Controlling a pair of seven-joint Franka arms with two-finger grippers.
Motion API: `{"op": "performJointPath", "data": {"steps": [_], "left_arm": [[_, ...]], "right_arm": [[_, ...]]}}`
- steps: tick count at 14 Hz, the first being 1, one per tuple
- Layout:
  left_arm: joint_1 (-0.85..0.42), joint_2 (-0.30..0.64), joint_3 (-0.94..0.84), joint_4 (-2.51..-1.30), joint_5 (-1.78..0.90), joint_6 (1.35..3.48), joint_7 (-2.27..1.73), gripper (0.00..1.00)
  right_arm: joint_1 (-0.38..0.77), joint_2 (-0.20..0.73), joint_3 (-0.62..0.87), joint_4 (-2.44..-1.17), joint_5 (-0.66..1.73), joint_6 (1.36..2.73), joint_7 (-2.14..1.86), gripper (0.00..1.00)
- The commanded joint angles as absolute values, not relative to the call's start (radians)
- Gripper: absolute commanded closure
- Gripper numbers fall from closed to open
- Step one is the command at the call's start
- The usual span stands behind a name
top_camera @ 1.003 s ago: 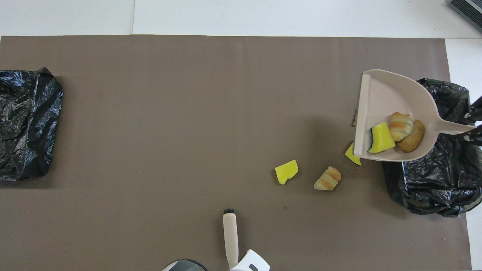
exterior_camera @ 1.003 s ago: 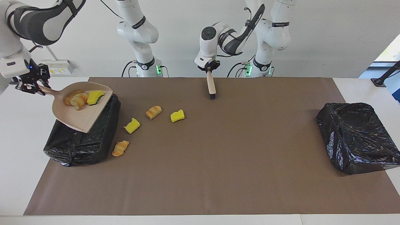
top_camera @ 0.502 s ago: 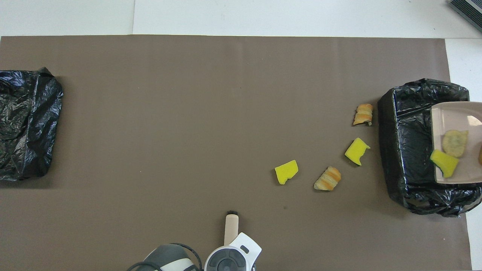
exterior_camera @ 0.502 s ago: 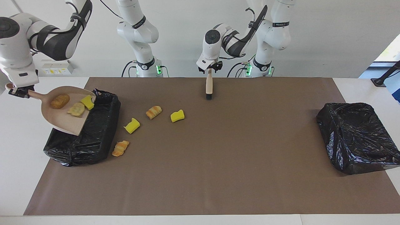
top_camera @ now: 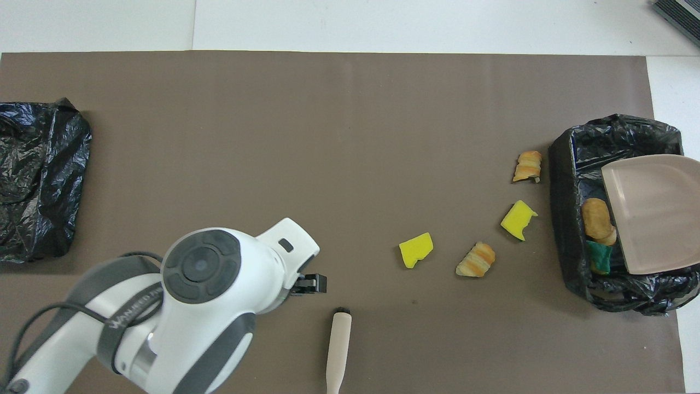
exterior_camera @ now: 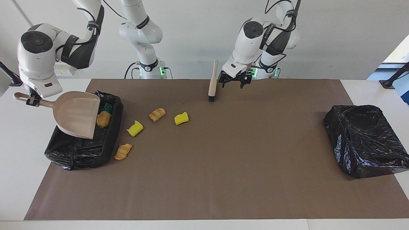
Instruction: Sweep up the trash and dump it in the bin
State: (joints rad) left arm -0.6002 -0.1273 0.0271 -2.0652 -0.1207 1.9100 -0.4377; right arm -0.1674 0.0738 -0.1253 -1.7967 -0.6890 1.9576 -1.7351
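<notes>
Brown mat (exterior_camera: 204,166) over white table. My right gripper (exterior_camera: 33,101) clamped on dustpan (exterior_camera: 78,112) handle, pan tilted over bin (exterior_camera: 83,150) at right arm's end; two trash pieces (top_camera: 597,220) in bin. Four more pieces (exterior_camera: 157,114) on mat beside bin. My left gripper (exterior_camera: 235,81) fingers spread, holding nothing, just beside brush (exterior_camera: 212,83). Second bin (exterior_camera: 364,140) at left arm's end.
</notes>
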Motion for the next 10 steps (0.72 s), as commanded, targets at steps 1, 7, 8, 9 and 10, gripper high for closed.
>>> {"op": "performJointPath", "data": {"steps": [1,7,8,9,10], "left_arm": [[-0.423,-0.095,0.011,-1.915,-0.092,1.821,-0.213,0.0],[-0.186,0.003,0.011,-1.524,0.028,1.611,0.013,0.0],[-0.166,0.024,0.012,-1.463,0.022,1.564,0.046,0.0],[-0.157,0.049,0.012,-1.407,0.018,1.518,0.048,0.0],[-0.156,0.075,0.015,-1.36,0.005,1.478,0.049,0.0]], "right_arm": [[-0.131,0.051,-0.12,-1.809,-0.782,1.976,-1.732,1.0],[-0.127,0.049,-0.106,-1.708,-0.79,1.971,-1.609,1.0],[-0.127,0.048,-0.1,-1.68,-0.781,1.967,-1.565,1.0],[-0.127,0.041,-0.081,-1.658,-0.758,1.957,-1.484,1.0],[-0.127,0.038,-0.066,-1.642,-0.733,1.93,-1.371,1.0]]}}
